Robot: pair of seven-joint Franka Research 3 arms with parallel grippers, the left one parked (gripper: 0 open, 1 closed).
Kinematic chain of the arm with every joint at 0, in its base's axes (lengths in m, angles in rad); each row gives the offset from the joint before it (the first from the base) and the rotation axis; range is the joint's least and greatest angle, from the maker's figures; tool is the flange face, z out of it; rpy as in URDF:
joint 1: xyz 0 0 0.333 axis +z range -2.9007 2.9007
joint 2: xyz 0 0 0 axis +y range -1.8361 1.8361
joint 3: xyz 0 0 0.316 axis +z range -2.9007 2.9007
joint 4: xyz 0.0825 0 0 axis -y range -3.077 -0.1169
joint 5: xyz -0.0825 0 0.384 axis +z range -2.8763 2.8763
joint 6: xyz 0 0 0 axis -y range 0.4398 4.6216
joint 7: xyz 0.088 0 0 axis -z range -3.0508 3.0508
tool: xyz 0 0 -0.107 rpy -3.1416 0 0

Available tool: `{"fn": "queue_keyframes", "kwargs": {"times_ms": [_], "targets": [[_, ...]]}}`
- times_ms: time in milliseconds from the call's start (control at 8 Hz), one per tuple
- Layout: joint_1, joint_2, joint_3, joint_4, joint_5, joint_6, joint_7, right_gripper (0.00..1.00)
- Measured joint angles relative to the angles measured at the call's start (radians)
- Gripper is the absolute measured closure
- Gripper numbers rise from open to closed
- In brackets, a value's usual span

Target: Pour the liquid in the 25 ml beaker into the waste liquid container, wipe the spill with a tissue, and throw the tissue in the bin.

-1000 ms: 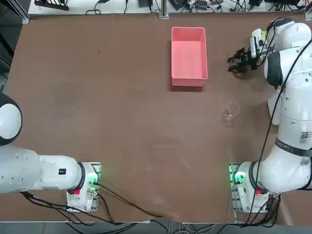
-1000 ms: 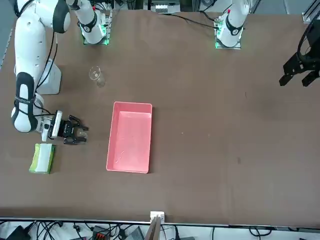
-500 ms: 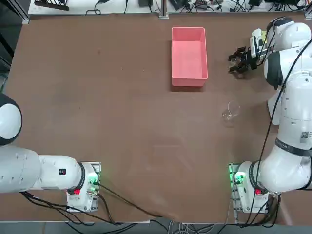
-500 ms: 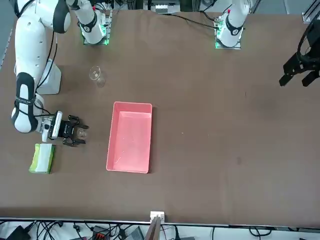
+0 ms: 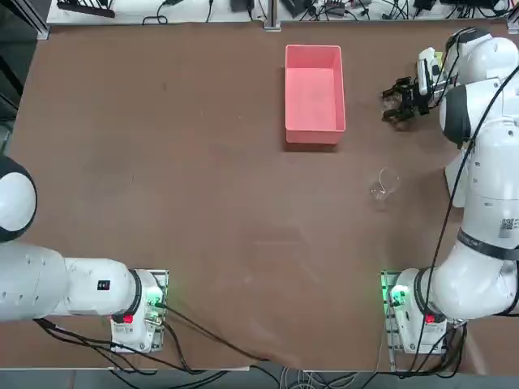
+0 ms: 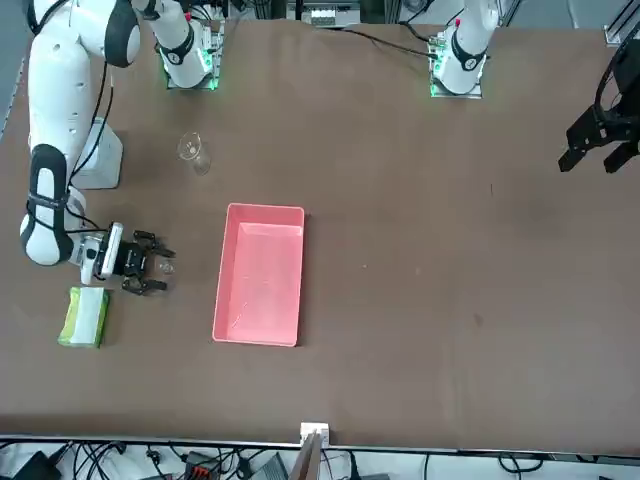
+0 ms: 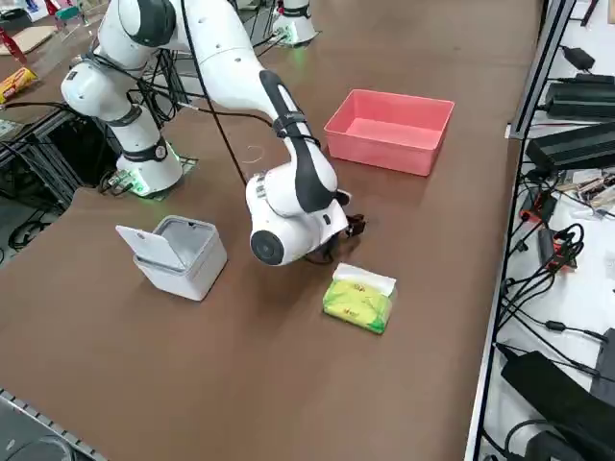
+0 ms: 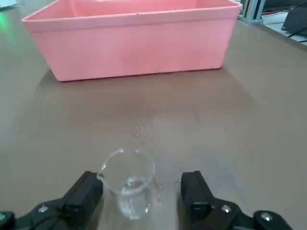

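Observation:
The 25 ml beaker [image 8: 128, 188], tiny and clear, stands upright on the brown table with a trace of liquid at its bottom. My right gripper [image 8: 140, 188] is open low over the table, its black fingers [image 8: 84, 193] on either side of the beaker and apart from the glass. In the front view the gripper [image 6: 148, 266] lies to the side of the waste liquid container [image 6: 259, 288], with the beaker [image 6: 165, 267] at its tips. The pink tray [image 8: 132, 38] is empty. A few droplets [image 8: 141, 129] lie between beaker and tray. No crumpled tissue is in view.
The larger beaker [image 5: 383, 184] stands nearer the arm's base. A green tissue pack [image 7: 358, 297] lies behind the gripper, near the table's far edge. A white bin [image 7: 178, 254] with its lid up stands on the table's right side.
The gripper's fingers have spread apart, letting go of the small beaker, which stays standing on the table. The gripper has drawn back slightly from the tray.

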Motion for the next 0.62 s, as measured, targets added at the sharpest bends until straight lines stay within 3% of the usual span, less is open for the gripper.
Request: {"fn": "queue_keyframes", "kwargs": {"times_ms": [250, 625], "targets": [[0.003, -0.007, -0.049, 0.004, -0.018, -0.001, -0.001, 0.0], [0.002, -0.071, -0.118, -0.011, -0.129, -0.014, -0.001, 0.0]]}}
